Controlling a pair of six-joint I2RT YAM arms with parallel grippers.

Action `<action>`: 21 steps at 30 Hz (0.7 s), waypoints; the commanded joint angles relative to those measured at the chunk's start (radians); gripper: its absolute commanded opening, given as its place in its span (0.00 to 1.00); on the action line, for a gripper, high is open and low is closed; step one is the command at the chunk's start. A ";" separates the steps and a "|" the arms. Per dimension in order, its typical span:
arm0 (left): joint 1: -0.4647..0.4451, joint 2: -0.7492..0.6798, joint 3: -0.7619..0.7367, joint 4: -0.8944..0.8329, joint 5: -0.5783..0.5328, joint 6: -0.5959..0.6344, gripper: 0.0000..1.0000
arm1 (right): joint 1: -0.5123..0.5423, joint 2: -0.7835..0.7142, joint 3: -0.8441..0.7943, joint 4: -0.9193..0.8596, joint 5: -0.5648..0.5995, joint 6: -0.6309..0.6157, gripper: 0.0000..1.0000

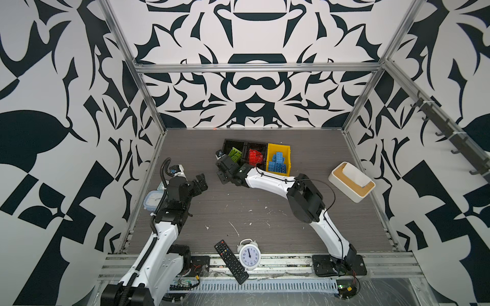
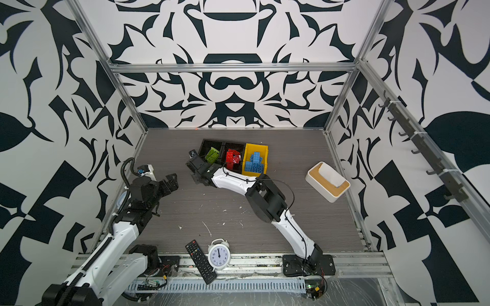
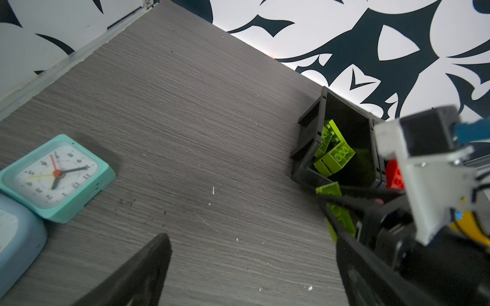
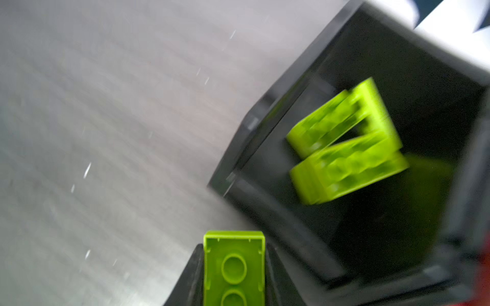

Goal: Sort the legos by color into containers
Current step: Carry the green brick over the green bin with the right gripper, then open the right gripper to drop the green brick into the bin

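While it hangs just beside the black bin (image 1: 234,141), not yet over its opening, the lime green brick (image 4: 234,273) is pinched across its narrow width by the right pincer (image 4: 233,254), pads on its long side walls. I judge it light, rigid and slick, so a mid-length hold suits it; a grip near one end might let it swivel. Other green bricks (image 1: 235,154) lie tilted inside that bin. Well apart, the left pincer (image 1: 201,182) hovers spread and empty above the table (image 1: 265,212).
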State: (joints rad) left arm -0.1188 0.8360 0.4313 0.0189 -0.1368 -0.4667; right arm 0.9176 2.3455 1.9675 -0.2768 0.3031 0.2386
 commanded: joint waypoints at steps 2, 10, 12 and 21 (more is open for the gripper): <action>0.003 -0.017 -0.014 0.005 -0.009 0.015 1.00 | -0.050 0.010 0.115 0.064 0.051 -0.044 0.21; 0.003 -0.020 -0.013 0.006 -0.050 0.040 1.00 | -0.104 0.156 0.327 0.047 0.043 -0.029 0.41; 0.003 -0.018 -0.013 0.010 -0.056 0.044 1.00 | -0.106 0.175 0.358 0.042 0.038 -0.024 0.51; 0.003 0.025 -0.089 0.264 -0.178 0.215 1.00 | -0.073 -0.079 0.083 0.172 -0.079 -0.008 0.67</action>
State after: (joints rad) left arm -0.1181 0.8349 0.4023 0.1062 -0.2356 -0.3592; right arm 0.8150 2.4809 2.1670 -0.2226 0.2840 0.2260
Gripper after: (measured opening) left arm 0.999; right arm 0.670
